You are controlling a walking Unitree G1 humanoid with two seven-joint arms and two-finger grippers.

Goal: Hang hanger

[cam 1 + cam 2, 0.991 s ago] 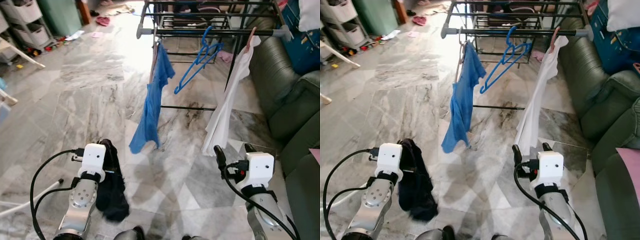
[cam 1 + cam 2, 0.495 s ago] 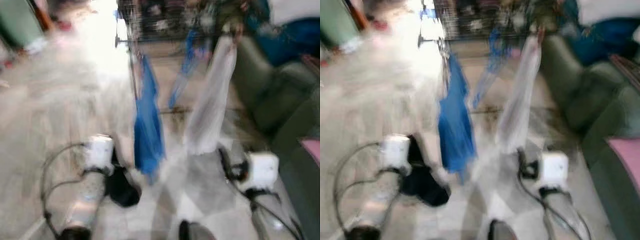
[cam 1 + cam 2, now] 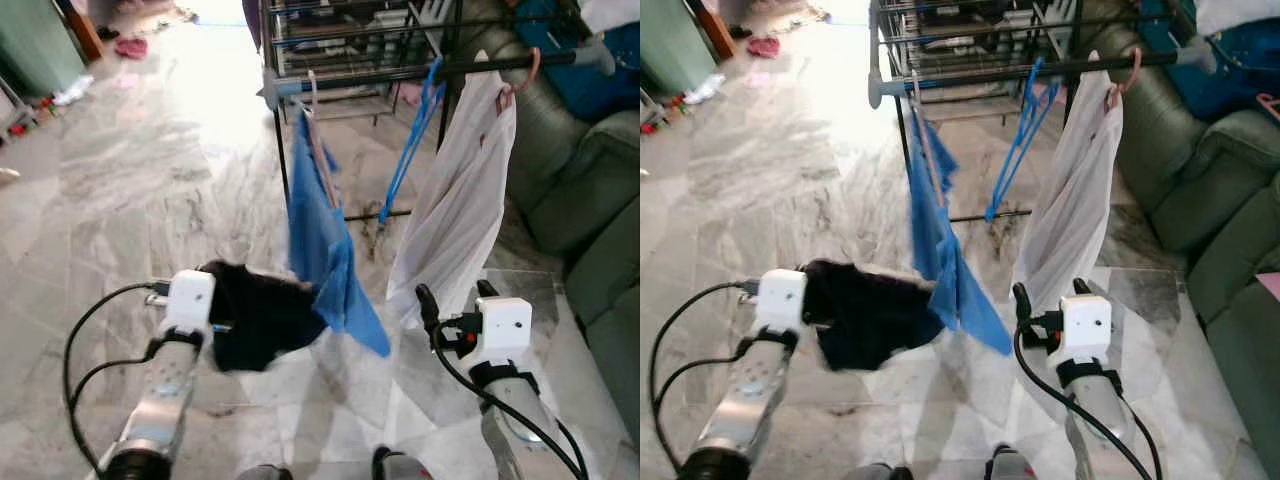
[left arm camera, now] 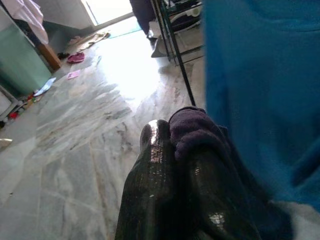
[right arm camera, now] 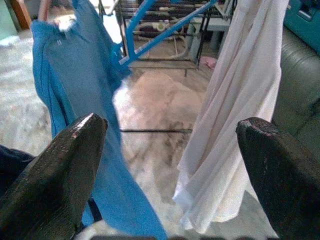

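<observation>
My left gripper (image 3: 215, 312) is shut on a dark navy garment (image 3: 258, 318) that billows out toward the rack at knee height. In the left wrist view one black finger (image 4: 154, 165) presses against the dark cloth (image 4: 192, 131). My right gripper (image 3: 455, 297) is open and holds nothing, low in front of a white shirt (image 3: 460, 210) that hangs on a pink hanger. On the rack rail (image 3: 380, 75) hang a blue shirt (image 3: 320, 230) and a bare blue hanger (image 3: 415, 130). In the right wrist view the blue shirt (image 5: 75, 85) and the white shirt (image 5: 240, 100) hang just beyond the spread fingers.
A green sofa (image 3: 590, 200) runs along the right, close to the rack's end. Marble floor (image 3: 150, 180) stretches to the left. More rack bars (image 3: 350, 25) with laundry stand behind the rail. A green cabinet (image 3: 35, 50) is at the far left.
The whole view has shifted: the rack is nearer and seen more from its end. The dark garment, which hung straight down, has swung out toward the blue shirt.
</observation>
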